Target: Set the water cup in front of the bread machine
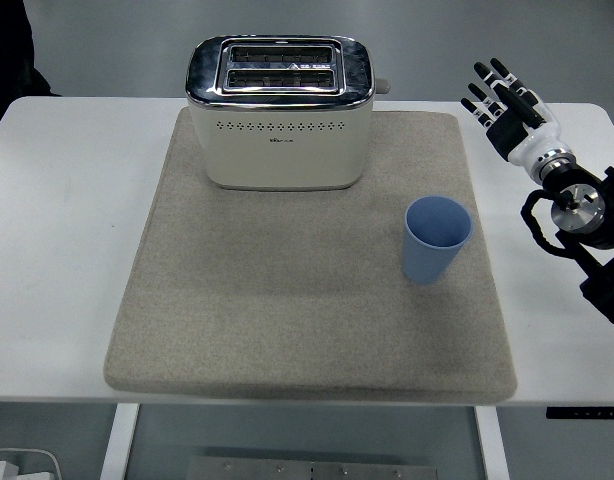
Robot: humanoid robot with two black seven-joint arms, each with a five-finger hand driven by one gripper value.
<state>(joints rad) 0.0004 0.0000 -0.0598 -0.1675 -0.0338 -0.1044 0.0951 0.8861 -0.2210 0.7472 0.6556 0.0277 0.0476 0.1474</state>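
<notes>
A light blue water cup (436,238) stands upright and empty on the grey mat (237,330), toward the mat's right side. A cream and chrome toaster (279,112), the bread machine, stands at the mat's back middle with its front facing me. My right hand (503,103) is raised over the table's right side, behind and to the right of the cup, apart from it. Its fingers are spread and hold nothing. My left arm does not show.
The white table (57,250) carries the mat. The mat in front of the toaster is bare. A dark shape, perhaps a person, shows at the top left corner (7,50). A white object (22,465) lies on the floor at bottom left.
</notes>
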